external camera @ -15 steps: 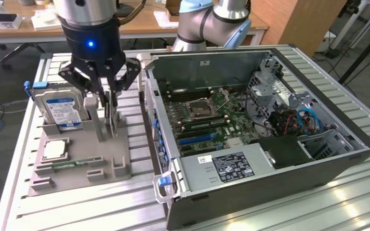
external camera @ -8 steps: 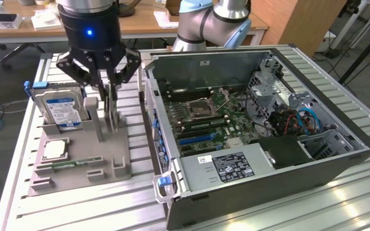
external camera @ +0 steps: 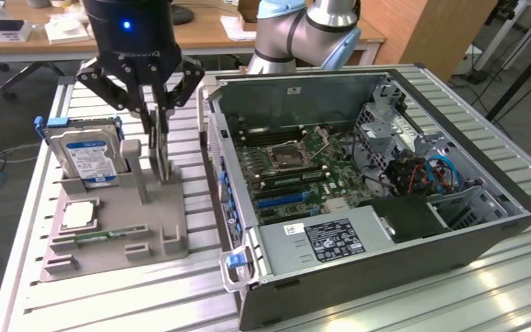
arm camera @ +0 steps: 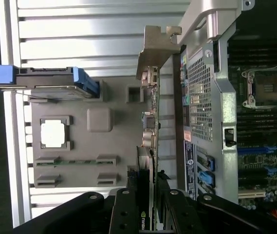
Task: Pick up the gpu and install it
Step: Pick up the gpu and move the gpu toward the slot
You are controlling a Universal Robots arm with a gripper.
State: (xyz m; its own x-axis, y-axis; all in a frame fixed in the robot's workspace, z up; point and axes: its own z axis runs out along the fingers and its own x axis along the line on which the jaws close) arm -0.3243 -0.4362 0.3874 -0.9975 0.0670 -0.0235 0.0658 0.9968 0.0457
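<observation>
You are looking at gripper [external camera: 160,128] clamping gpu [external camera: 164,162], card standing on edge in grey holder [external camera: 118,228], at 9 o'clock from open case [external camera: 413,277] in exterior view. Pickup seeming underway, card not yet clear of holder. Install into motherboard [external camera: 293,166] remaining.

1 gpu [arm camera: 154,48], 1 hard drive [external camera: 86,155], 1 CPU chip [external camera: 81,213], 1 computer case [external camera: 386,277].

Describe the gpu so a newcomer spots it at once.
On the gray tray beside the open case, the gpu stands on edge nearest the case. Unlike the thick, blue-labelled hard drive, it is a thin card clamped in the gripper.
</observation>
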